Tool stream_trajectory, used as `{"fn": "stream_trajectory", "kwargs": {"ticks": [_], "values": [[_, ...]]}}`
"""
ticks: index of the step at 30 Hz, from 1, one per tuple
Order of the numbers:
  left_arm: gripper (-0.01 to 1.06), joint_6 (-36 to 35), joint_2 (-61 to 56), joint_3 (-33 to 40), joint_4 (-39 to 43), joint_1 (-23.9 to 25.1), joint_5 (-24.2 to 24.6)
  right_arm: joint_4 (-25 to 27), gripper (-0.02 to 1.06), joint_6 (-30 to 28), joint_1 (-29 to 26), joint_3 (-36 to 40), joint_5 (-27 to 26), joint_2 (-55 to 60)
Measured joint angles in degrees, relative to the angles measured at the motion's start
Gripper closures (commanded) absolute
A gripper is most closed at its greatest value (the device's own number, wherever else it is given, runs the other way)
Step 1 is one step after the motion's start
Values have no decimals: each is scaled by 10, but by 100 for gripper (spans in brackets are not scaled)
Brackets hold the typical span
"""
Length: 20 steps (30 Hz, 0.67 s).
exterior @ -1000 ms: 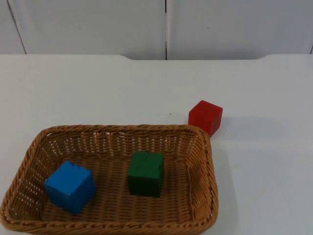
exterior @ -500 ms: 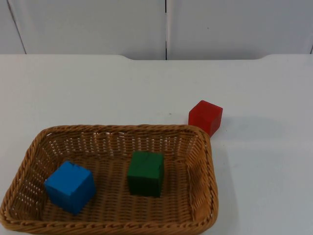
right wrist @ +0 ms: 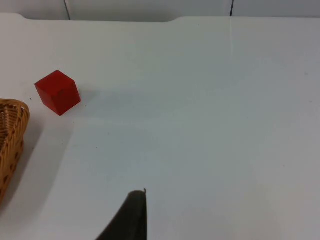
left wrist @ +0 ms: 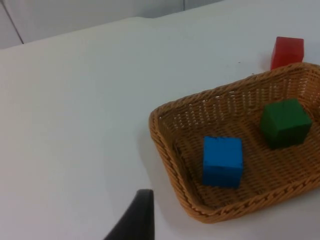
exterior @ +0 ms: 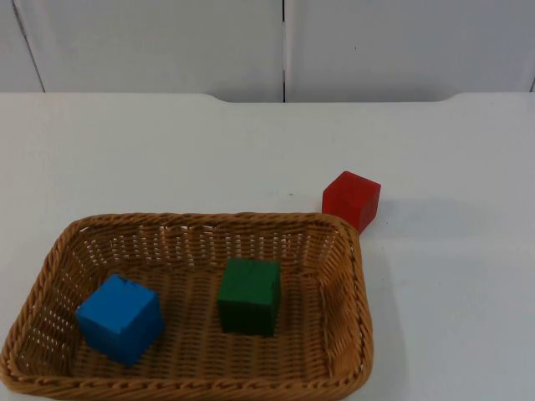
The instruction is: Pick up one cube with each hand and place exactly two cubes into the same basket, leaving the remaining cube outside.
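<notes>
A woven wicker basket (exterior: pixel 347 276) sits at the front left of the table. Inside it lie a blue cube (exterior: pixel 121 318) on the left and a green cube (exterior: pixel 249 296) near the middle. A red cube (exterior: pixel 351 200) rests on the bare table just beyond the basket's far right corner. The left wrist view takes in the basket (left wrist: pixel 165 145), the blue cube (left wrist: pixel 222 161), the green cube (left wrist: pixel 285 123) and the red cube (left wrist: pixel 287 51), with one black fingertip (left wrist: pixel 137 217) held back over the table to the basket's side. The right wrist view has the red cube (right wrist: pixel 58 92), the basket's corner (right wrist: pixel 12 130) and a black fingertip (right wrist: pixel 132 215).
The white table (exterior: pixel 451 292) stretches wide to the right of the basket and behind it. A grey partition wall (exterior: pixel 284 46) closes the far edge.
</notes>
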Motion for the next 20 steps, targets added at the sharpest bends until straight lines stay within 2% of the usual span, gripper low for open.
{"fn": "stream_trajectory", "kwargs": {"ticks": [8, 20], "values": [[0, 0, 0, 0, 0, 60, 1, 0, -1, 0, 0, 0, 0, 0], [0, 0, 0, 0, 0, 115, 1, 0, -1, 0, 0, 0, 0, 0]]}}
